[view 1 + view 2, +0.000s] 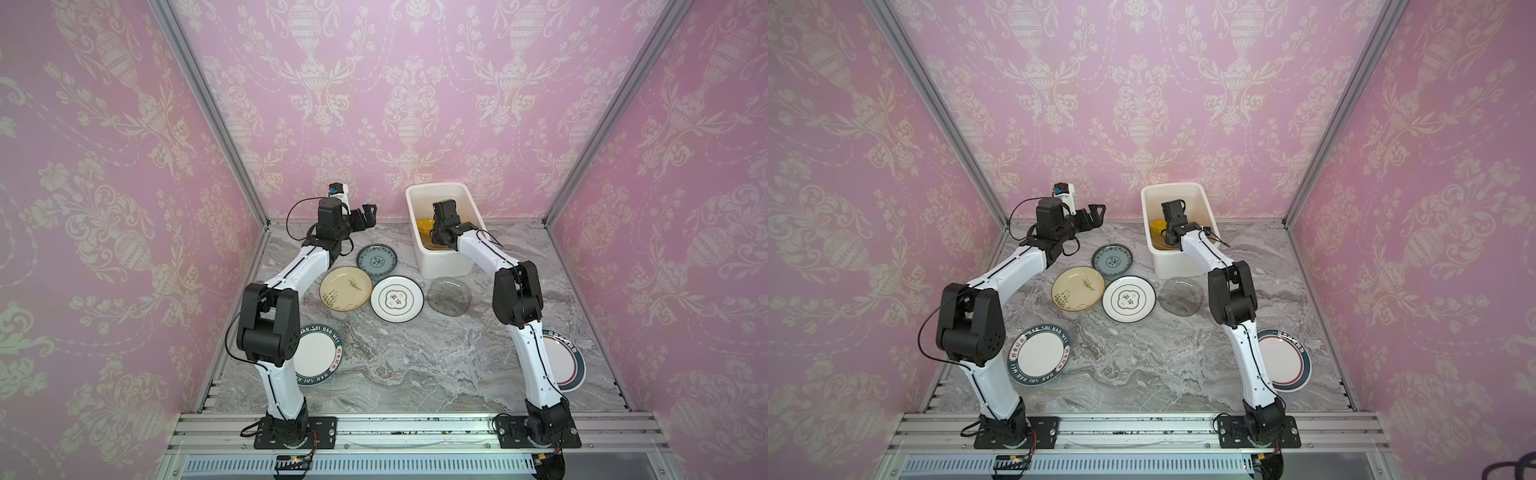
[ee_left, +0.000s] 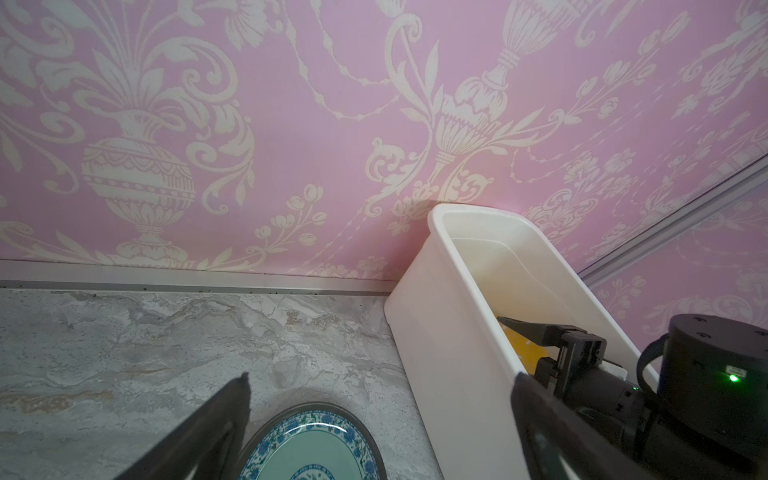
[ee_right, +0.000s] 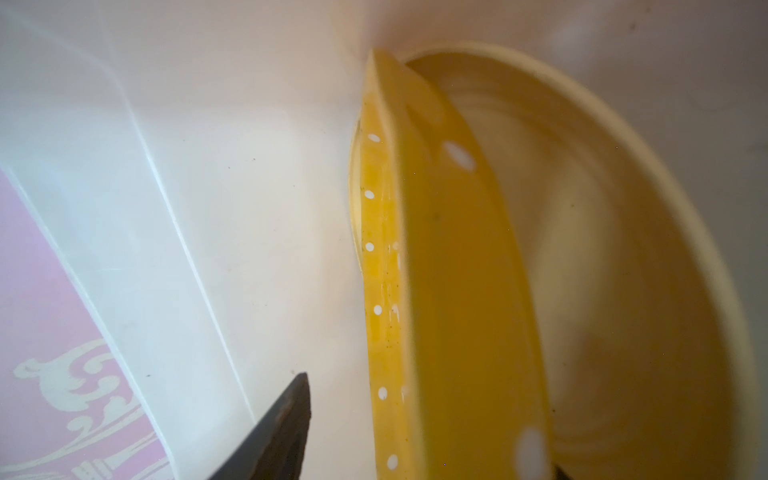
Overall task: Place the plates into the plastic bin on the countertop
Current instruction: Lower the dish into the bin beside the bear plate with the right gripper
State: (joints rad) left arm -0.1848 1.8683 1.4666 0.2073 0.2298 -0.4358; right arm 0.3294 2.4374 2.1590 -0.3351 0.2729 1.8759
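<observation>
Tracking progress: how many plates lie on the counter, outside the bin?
6: blue plate, cream plate, white plate, glass plate mid-counter; lettered plate by left arm; second lettered plate by right arm. Arms may hide more.

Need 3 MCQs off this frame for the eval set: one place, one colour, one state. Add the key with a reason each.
1. Where are the right jaws?
A) over the glass plate
B) down inside the bin
C) above the cream plate

2. What colour is the dotted plate in the bin?
A) green
B) yellow
C) red

3. How do the left jaws stand?
A) shut on a plate
B) shut, empty
C) open, empty

Key:
1 B: the right wrist view shows the bin's inside all around them.
2 B: it is yellow with white dots.
3 C: the left wrist view shows the fingers spread wide, with nothing held between them.
</observation>
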